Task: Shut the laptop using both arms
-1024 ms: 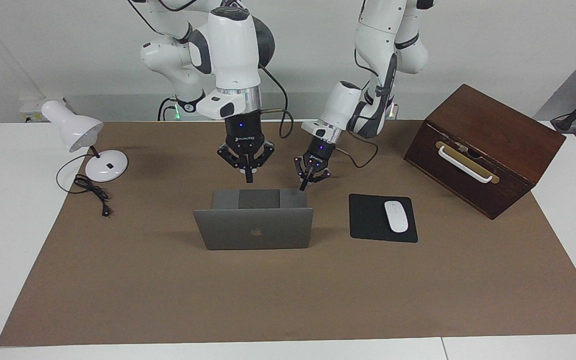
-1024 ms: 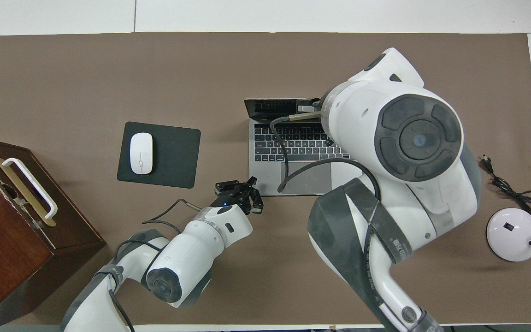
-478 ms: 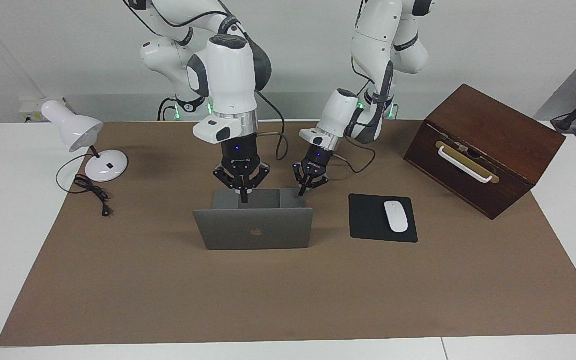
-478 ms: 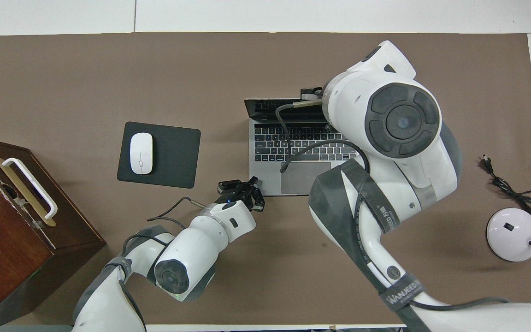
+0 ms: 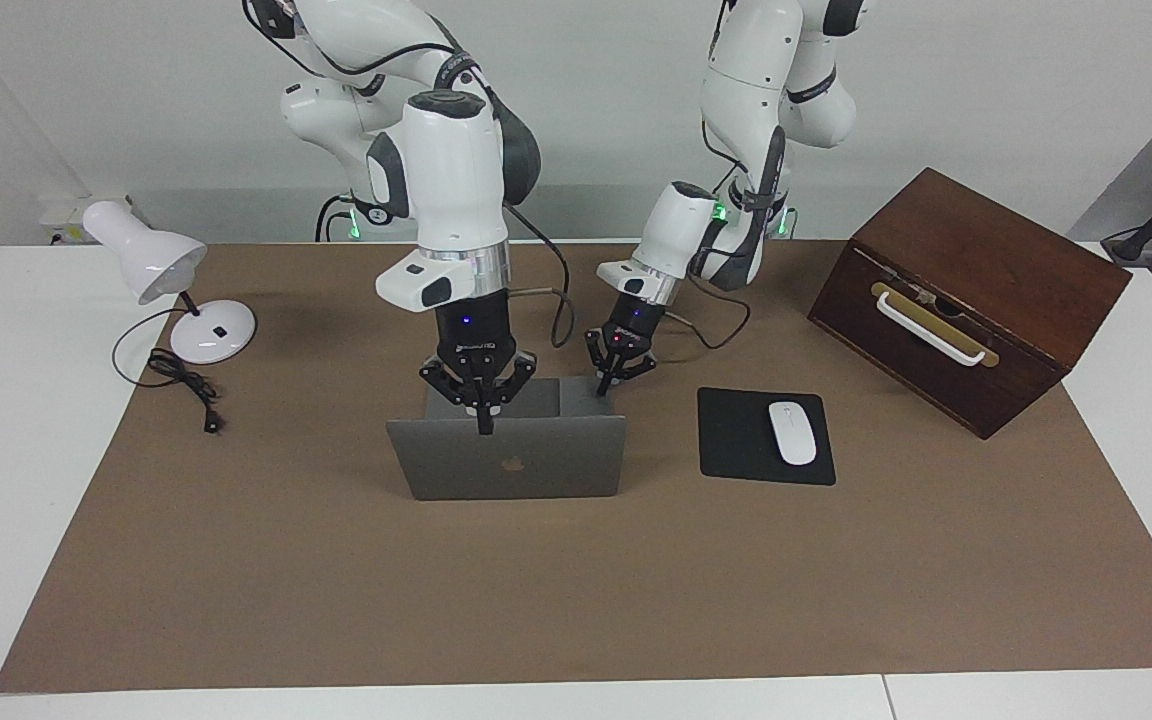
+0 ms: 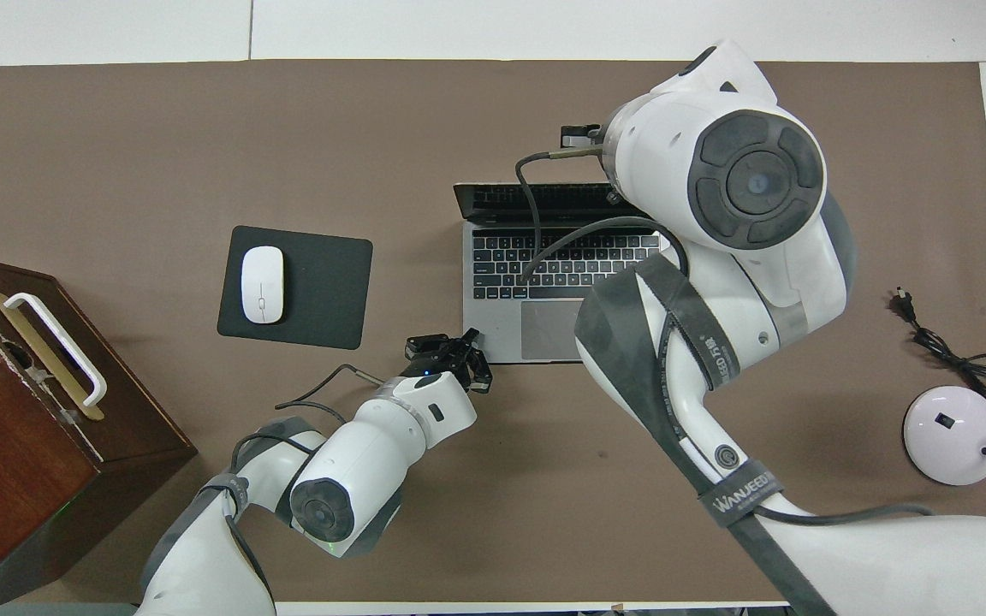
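The silver-grey laptop (image 5: 536, 470) stands open on the brown mat, its lid upright with the apple logo turned away from the robots. Its keyboard deck (image 6: 497, 257) shows in the overhead view. My right gripper (image 5: 484, 428) is shut and points down at a slant, with its fingertips at the middle of the lid's top edge; I cannot tell whether they touch it. In the overhead view the right arm hides this gripper. My left gripper (image 5: 602, 388) (image 6: 461, 344) is shut and tilted. It sits low at the deck's corner nearest the robots, toward the left arm's end.
A black mousepad (image 5: 736, 445) (image 6: 322, 282) with a white mouse (image 5: 793, 432) (image 6: 262, 284) lies beside the laptop toward the left arm's end. A dark wooden box (image 5: 966, 290) (image 6: 14, 411) stands past it. A white desk lamp (image 5: 211, 338) (image 6: 951, 432) with its cord is at the right arm's end.
My right gripper came down and moved away from the robots, from over the deck to the lid's top edge. The left gripper edged slightly closer to the deck's corner. The lid's angle looks unchanged.
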Tool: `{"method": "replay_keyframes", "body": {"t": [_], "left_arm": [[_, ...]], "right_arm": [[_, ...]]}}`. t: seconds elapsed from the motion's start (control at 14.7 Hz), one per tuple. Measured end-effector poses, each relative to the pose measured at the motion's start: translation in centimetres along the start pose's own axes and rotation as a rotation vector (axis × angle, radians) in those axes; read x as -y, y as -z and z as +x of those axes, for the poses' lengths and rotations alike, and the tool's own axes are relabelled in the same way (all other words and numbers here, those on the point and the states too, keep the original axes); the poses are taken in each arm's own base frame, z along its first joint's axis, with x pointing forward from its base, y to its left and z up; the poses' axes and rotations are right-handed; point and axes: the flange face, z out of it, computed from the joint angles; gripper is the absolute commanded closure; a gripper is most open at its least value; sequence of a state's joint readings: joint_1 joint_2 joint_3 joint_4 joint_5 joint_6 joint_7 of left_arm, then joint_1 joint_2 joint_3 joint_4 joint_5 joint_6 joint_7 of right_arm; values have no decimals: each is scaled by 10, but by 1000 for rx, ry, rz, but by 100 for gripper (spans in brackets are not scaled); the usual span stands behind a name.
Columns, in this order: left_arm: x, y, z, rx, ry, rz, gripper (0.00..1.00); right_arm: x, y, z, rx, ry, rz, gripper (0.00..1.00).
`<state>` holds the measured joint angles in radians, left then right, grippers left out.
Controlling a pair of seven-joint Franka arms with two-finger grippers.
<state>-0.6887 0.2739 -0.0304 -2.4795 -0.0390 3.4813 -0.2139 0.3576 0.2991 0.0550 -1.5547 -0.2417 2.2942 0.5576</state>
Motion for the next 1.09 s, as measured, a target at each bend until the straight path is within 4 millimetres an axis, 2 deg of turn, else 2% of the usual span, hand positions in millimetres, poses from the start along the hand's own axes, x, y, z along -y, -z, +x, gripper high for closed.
{"method": "replay_keyframes", "body": {"t": [0.41, 1.09], "left_arm": [[-5, -1, -3, 4, -13, -7, 100], [-7, -1, -4, 4, -50, -9, 100]], "right_arm": [[-13, -16, 9, 7, -23, -14, 100], [11, -20, 18, -12, -5, 15, 100]]}}
